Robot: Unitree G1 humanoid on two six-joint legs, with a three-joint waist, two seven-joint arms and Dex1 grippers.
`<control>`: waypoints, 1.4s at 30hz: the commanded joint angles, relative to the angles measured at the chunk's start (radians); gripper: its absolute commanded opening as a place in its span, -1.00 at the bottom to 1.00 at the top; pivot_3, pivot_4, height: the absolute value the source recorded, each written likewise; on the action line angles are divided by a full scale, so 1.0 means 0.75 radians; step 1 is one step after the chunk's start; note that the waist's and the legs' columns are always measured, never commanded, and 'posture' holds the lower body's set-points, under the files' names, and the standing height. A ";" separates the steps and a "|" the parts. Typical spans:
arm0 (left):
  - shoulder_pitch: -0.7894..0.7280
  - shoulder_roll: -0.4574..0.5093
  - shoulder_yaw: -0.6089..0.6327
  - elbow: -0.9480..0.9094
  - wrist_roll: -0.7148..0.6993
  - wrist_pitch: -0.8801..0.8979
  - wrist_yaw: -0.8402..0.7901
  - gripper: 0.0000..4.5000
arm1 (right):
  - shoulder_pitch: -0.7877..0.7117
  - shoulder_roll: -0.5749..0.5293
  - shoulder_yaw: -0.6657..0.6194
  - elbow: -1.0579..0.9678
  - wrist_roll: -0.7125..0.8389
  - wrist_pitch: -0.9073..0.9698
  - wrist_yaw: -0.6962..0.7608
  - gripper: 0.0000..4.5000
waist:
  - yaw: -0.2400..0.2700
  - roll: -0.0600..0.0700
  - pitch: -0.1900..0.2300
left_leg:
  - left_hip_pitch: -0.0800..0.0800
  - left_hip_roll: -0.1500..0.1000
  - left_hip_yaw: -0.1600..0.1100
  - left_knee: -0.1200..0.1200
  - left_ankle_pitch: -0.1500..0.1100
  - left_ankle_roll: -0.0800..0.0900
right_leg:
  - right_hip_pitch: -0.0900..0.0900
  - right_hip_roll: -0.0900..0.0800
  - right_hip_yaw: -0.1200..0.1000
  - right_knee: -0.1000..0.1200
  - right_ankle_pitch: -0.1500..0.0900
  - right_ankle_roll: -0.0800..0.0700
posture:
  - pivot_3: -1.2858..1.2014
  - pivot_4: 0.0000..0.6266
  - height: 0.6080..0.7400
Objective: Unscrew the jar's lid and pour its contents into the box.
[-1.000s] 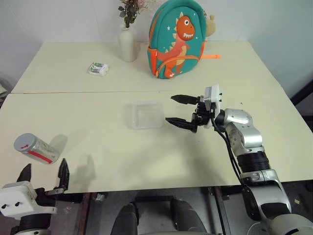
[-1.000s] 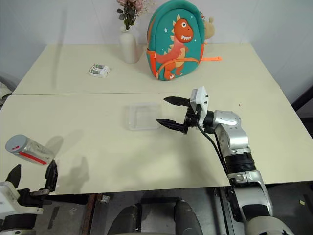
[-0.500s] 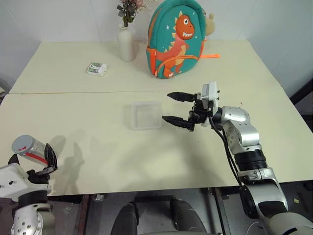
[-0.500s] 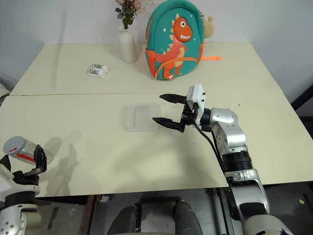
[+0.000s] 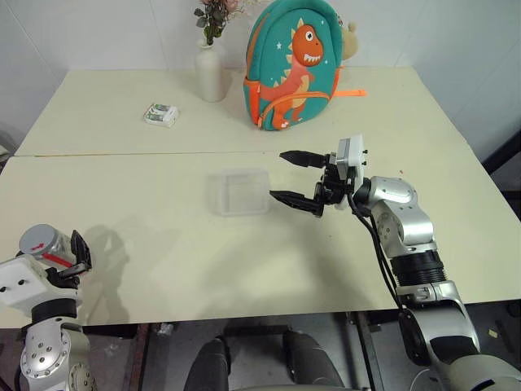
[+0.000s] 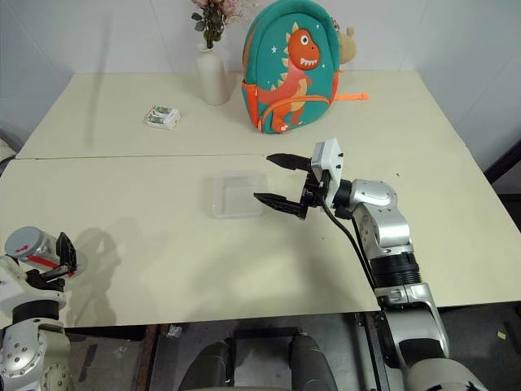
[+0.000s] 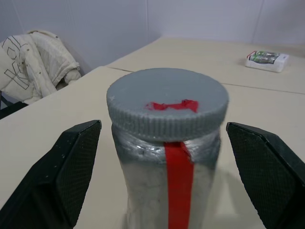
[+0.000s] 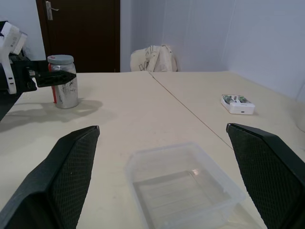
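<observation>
The jar (image 7: 167, 157), lid (image 7: 167, 102) on, is flanked by released left jaws; right jaws are spread beside the box (image 5: 238, 191).

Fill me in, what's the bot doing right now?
The left gripper has its jaws open on either side of the jar, which stands upright near the table's left front corner with the lid on; no grip yet. The right gripper hovers with open jaws next to the clear box mid-table; the box looks empty. Nothing is unscrewed or poured yet.
</observation>
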 commanded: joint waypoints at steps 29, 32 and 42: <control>-0.202 0.588 -0.266 -0.097 -0.389 0.179 -0.830 -0.05 | 0.007 -0.074 -0.008 -0.308 0.074 0.288 -0.127 1.00 | 0.003 0.001 0.000 | 0.000 0.000 0.000 -0.004 -0.001 -0.001 | -0.002 -0.001 0.000 0.000 -0.002 -0.005 | 0.03 -0.52 1.00; -0.322 0.672 -0.350 -0.028 -0.407 0.241 -0.925 -0.05 | -0.013 -0.068 0.030 -0.412 0.087 0.429 -0.185 1.00 | 0.000 0.001 0.000 | 0.000 0.000 0.000 -0.006 -0.001 -0.001 | -0.003 -0.001 0.000 0.000 -0.003 -0.006 | 0.03 -0.52 1.00; -0.605 0.663 -0.609 0.140 -0.382 0.306 -1.153 -0.05 | -0.116 0.063 0.156 -0.530 0.113 0.678 -0.314 1.00 | 0.000 0.001 0.000 | -0.005 0.001 0.000 -0.015 0.000 -0.003 | -0.020 0.001 0.000 0.016 0.001 0.011 | 0.03 -0.52 1.00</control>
